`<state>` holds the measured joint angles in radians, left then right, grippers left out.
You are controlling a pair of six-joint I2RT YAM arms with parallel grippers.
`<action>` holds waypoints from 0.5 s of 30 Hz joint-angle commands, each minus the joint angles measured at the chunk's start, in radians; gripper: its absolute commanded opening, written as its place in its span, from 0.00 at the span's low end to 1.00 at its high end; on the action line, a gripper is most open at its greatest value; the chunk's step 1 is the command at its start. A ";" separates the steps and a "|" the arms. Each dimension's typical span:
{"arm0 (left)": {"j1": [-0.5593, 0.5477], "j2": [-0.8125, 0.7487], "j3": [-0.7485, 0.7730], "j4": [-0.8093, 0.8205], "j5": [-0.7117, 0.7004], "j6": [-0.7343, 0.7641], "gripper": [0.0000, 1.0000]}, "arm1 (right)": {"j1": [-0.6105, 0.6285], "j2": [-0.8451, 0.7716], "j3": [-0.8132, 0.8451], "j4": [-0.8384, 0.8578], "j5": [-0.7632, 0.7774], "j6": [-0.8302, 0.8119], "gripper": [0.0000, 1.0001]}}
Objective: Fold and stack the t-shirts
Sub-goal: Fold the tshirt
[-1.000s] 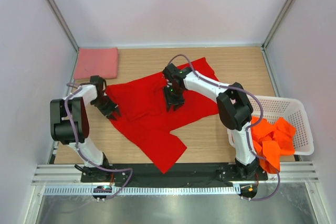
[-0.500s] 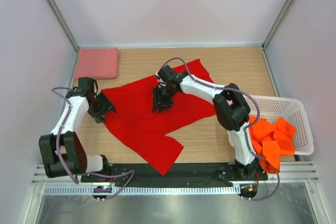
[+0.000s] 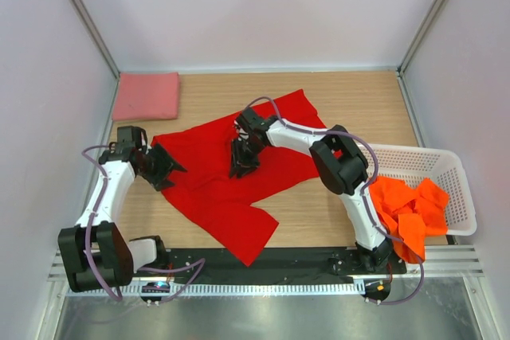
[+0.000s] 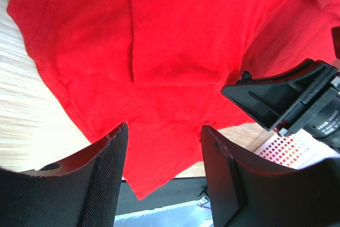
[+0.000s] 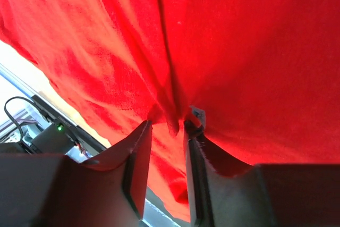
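A bright red t-shirt (image 3: 219, 185) lies spread and rumpled on the middle of the wooden table. My right gripper (image 3: 242, 160) is over its middle, closing on a raised fold of the red cloth (image 5: 171, 111), which bunches between the fingertips (image 5: 142, 131). My left gripper (image 3: 165, 168) is open at the shirt's left edge, with the red cloth (image 4: 159, 67) beyond the fingers and nothing held. A salmon pink t-shirt (image 3: 146, 95) lies folded at the far left corner. Orange t-shirts (image 3: 410, 211) fill the basket.
A white lattice basket (image 3: 446, 166) stands at the right edge of the table and shows in the left wrist view (image 4: 289, 150). The right gripper's black body (image 4: 287, 97) is close in front of my left one. Grey walls enclose the table.
My right gripper has moved left and a little nearer, dragging the red cloth with it. My left arm has swung outward, with its gripper staying at the shirt's left edge.
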<state>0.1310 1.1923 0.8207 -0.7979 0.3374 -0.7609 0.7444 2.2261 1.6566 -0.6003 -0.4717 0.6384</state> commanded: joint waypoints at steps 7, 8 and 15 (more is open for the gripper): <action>0.001 -0.016 0.015 0.032 0.052 -0.005 0.57 | 0.007 0.001 0.028 0.077 -0.053 0.084 0.05; 0.001 -0.011 0.017 0.032 0.057 0.001 0.57 | 0.006 -0.005 0.028 0.108 -0.070 0.127 0.01; 0.001 0.021 0.049 0.029 0.086 0.018 0.57 | -0.040 -0.006 0.025 0.342 -0.148 0.435 0.02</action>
<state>0.1314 1.2049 0.8272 -0.7933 0.3779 -0.7555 0.7311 2.2349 1.6569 -0.4335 -0.5583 0.8715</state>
